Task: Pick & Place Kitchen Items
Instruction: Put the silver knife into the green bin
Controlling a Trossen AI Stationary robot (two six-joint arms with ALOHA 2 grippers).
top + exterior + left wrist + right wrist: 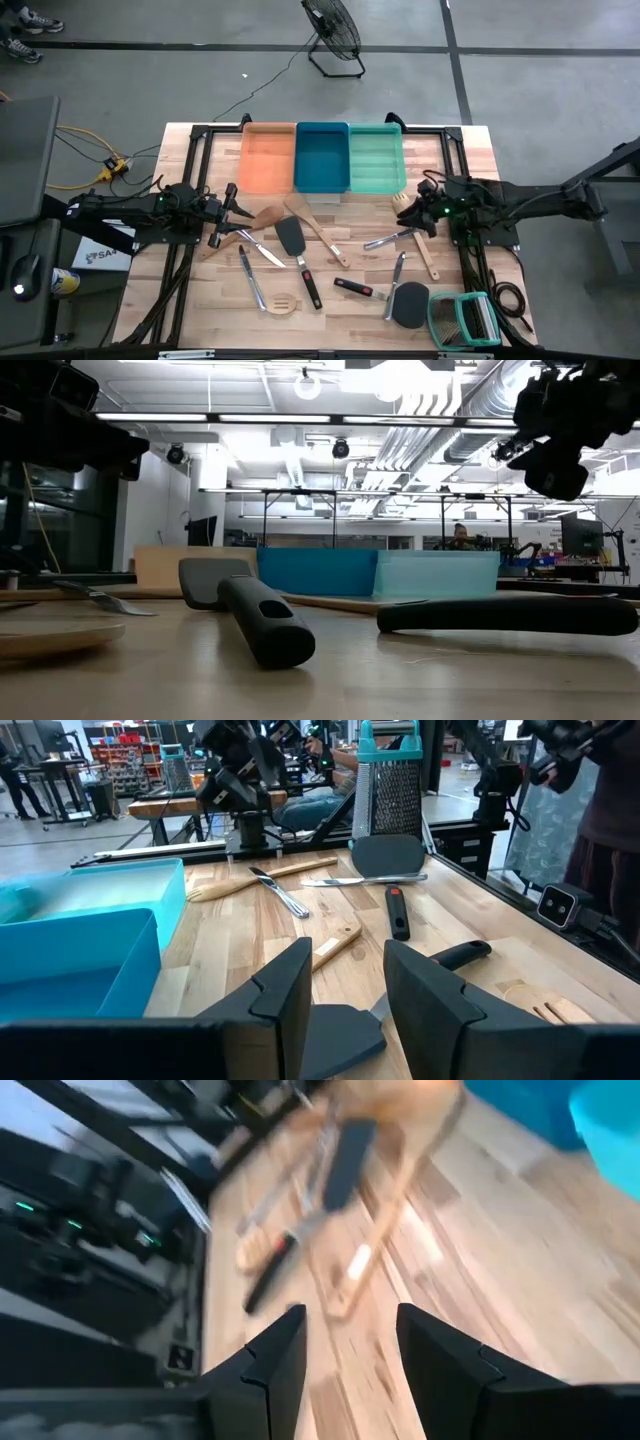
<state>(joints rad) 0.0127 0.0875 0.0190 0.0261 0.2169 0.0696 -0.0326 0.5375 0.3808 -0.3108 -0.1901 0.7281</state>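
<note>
Utensils lie scattered over the wooden table (210, 310) in the high view, none of them in the orange tray (268, 157), blue tray (322, 157) or teal tray (377, 157) lined up along the far edge. A black spatula (298, 255) lies near the middle, with a wooden spoon (315, 228) angled just beside it, silver cutlery (262, 250) to its left and a slotted wooden spatula (283, 303) near the front edge. A second black spatula (408, 303) rests just beside the green-framed grater at the front right corner.

The left gripper (238, 205) hangs at the table's left side; its wrist view shows its fingers (290, 995) spread apart and empty, above the blade of the black spatula (345, 1025). That view also shows the grater (388, 785) standing upright, which the overhead picture flattens.

The right gripper (408, 208) sits at the right side, near the teal tray. Its own wrist view is smeared, but the two fingers (275, 1360) are clearly parted with bare tabletop between them.

The low view shows both grippers as dark shapes above; it also shows the black spatula's handle (262, 622) lying flat and a person (460, 537) far back in the room.
</note>
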